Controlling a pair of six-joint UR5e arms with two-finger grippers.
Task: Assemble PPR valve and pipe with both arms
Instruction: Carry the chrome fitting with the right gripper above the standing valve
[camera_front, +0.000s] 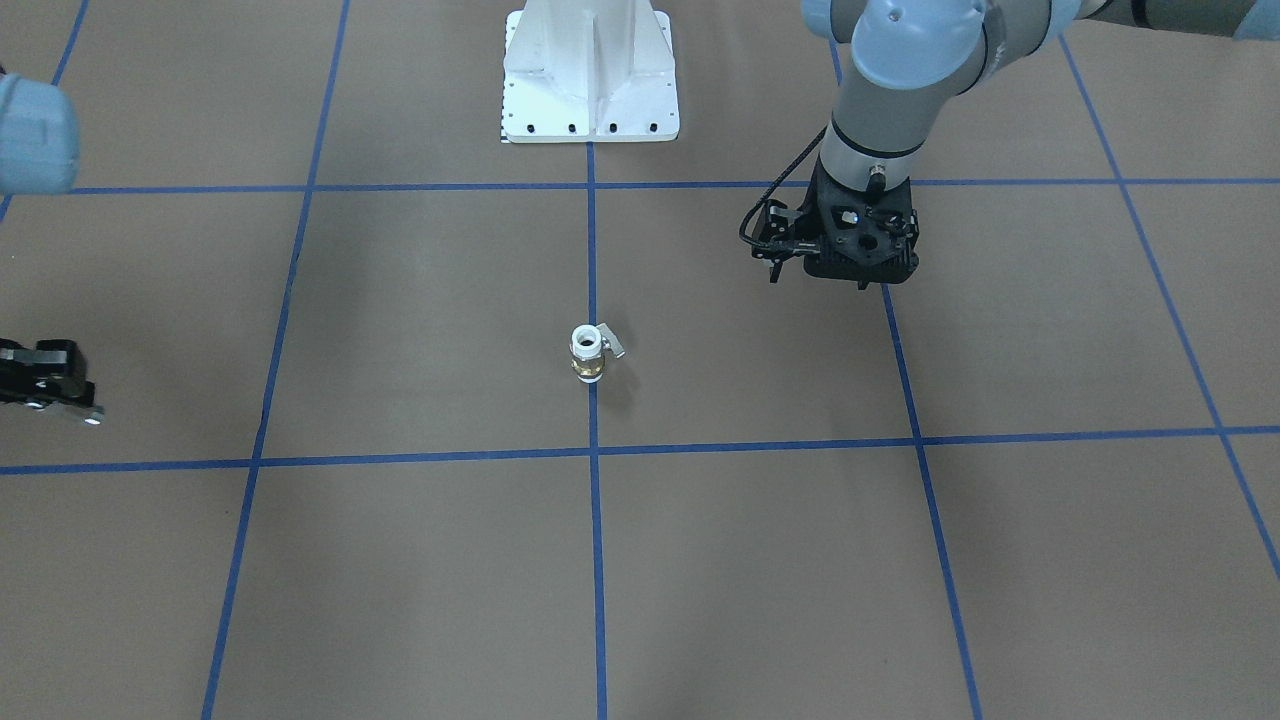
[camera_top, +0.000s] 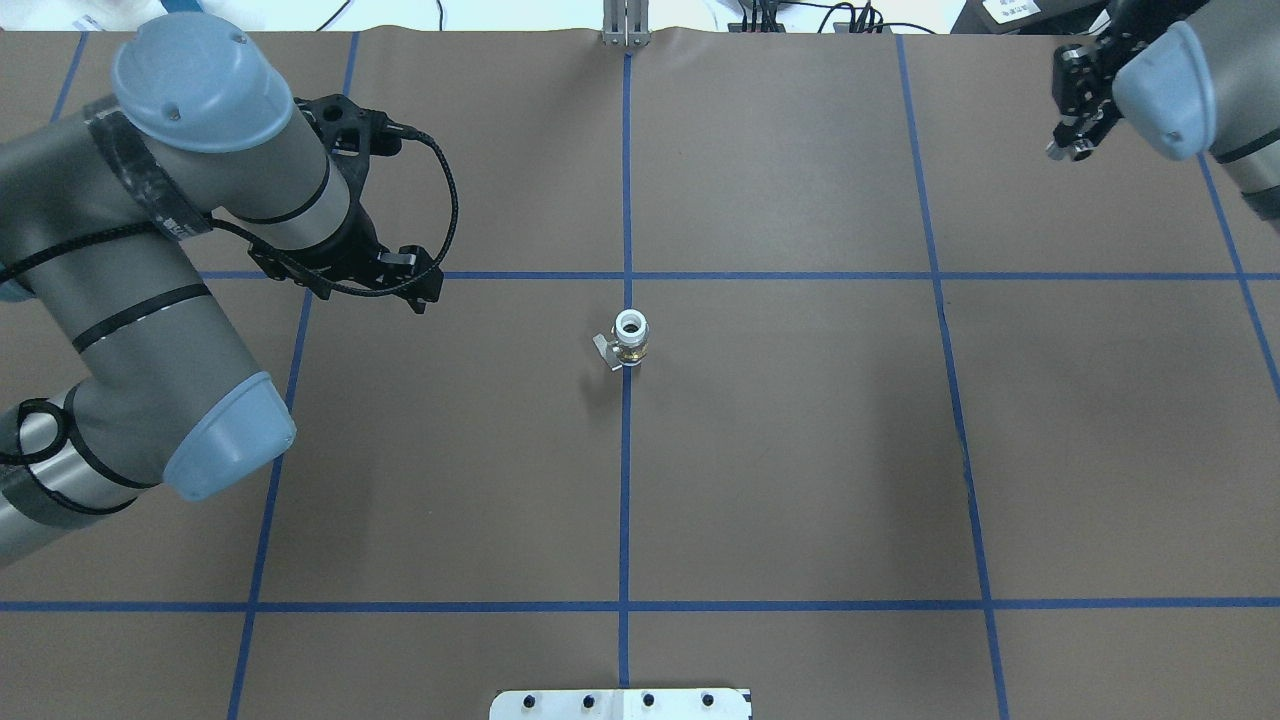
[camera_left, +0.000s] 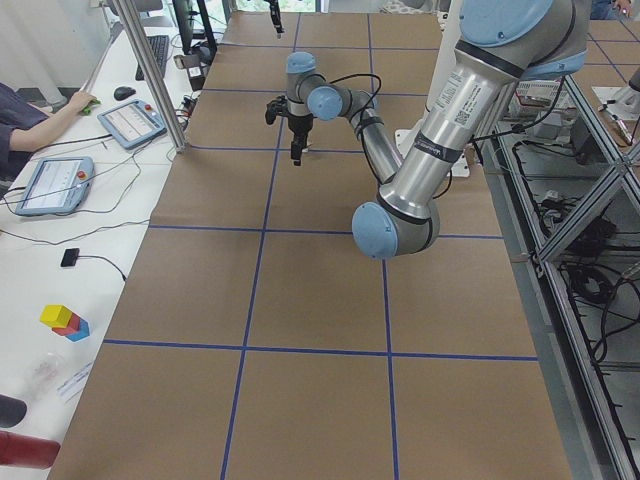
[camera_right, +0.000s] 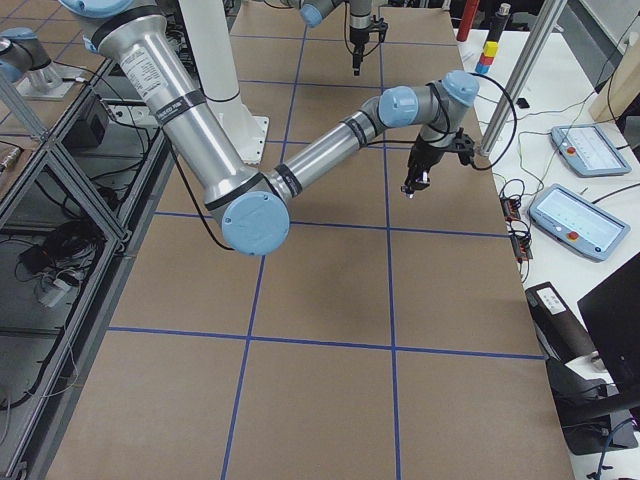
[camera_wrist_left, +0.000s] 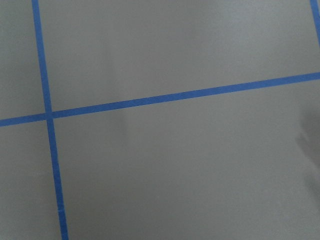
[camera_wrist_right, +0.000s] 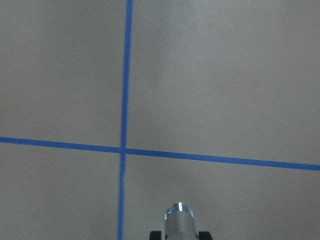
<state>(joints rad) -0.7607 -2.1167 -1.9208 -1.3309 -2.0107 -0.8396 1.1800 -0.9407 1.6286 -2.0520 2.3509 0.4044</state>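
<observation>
Valve (camera_top: 630, 340) stands upright, untouched.
My right gripper (camera_wrist_right: 178, 234) clamps the pipe (camera_wrist_right: 178, 220); my left gripper (camera_top: 415, 285), jaws wide open. I'd take the valve's brass middle, clear of the lever (camera_top: 603, 350).

White pedestal (camera_front: 590, 90) stands on blue-taped brown table (camera_front: 420, 320).

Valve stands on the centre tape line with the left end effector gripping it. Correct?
Not gripping. The left end effector is off to one side, apart from the PPR valve, which stands free on the centre tape line. The exterior front-facing view shows the gap.
</observation>
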